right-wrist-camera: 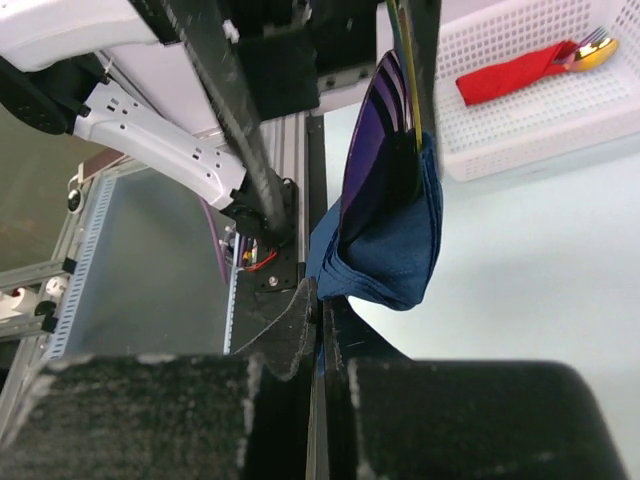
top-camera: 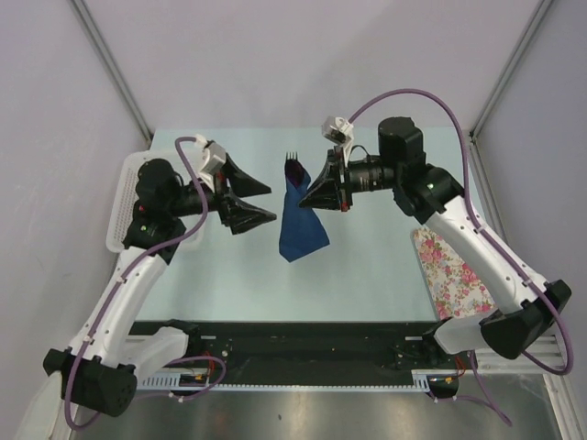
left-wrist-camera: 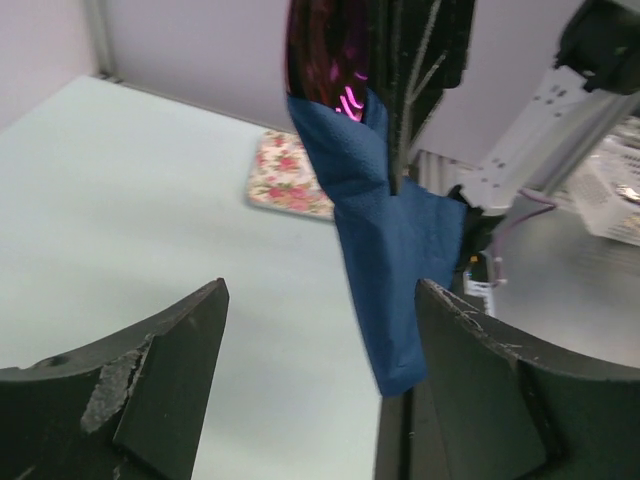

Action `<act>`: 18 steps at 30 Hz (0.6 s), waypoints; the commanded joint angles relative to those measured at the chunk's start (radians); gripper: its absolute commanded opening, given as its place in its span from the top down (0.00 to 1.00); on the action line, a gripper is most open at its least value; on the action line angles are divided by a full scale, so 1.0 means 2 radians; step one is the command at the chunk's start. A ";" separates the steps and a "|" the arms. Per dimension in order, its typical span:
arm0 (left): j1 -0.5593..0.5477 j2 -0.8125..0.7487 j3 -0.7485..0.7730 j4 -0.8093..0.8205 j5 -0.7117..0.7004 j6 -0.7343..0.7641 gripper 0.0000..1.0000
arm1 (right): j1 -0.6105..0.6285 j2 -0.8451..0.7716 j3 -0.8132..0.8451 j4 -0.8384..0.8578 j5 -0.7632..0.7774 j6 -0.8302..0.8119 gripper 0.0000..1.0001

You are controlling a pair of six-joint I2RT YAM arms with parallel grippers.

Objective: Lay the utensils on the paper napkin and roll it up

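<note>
Right tool [top-camera: 306, 199] clamps the paper napkin [top-camera: 303, 231] aloft — left tool [top-camera: 272, 203] gapes beside it.

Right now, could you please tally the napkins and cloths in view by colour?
Navy: 1, the paper napkin, wrapped round the utensils.
Red: 1, a bundle in the white basket.
Pink floral: 1, a cloth.
Total: 3

The pale tabletop [top-camera: 367, 275] is carrying a white basket [top-camera: 117, 220] at its left edge, and a floral cloth [top-camera: 454, 275] is lying at its right edge.
</note>
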 commanded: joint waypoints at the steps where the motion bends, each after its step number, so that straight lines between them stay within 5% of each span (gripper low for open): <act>1: -0.055 -0.031 -0.020 0.035 -0.003 -0.049 0.21 | 0.016 -0.032 0.008 -0.015 0.030 -0.045 1.00; 14: -0.127 -0.007 -0.022 0.101 -0.032 -0.087 0.39 | 0.056 -0.056 0.002 -0.016 0.044 -0.062 1.00; 18: -0.134 -0.002 -0.031 0.128 -0.037 -0.107 0.53 | 0.063 -0.056 0.003 -0.015 0.044 -0.062 1.00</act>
